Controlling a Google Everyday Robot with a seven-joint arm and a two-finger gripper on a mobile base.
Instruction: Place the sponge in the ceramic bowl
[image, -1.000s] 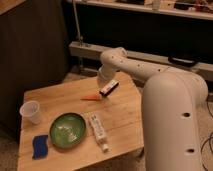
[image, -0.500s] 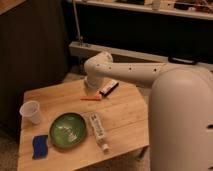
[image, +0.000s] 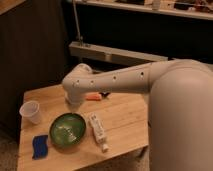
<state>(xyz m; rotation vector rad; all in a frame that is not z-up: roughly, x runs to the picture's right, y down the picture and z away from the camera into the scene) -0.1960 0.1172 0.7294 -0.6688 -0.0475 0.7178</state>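
While gripper (image: 75, 102), state unclear, hovers behind 1 ceramic bowl (image: 67, 130) | 1 sponge (image: 40, 146) | 1 cup (image: 31, 112) | 1 tube (image: 97, 129)

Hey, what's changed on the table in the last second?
The arm swung across the table toward the cup, bringing the gripper just behind the green bowl. Nothing was grabbed or let go. The blue sponge, bowl, cup and white tube stayed put.
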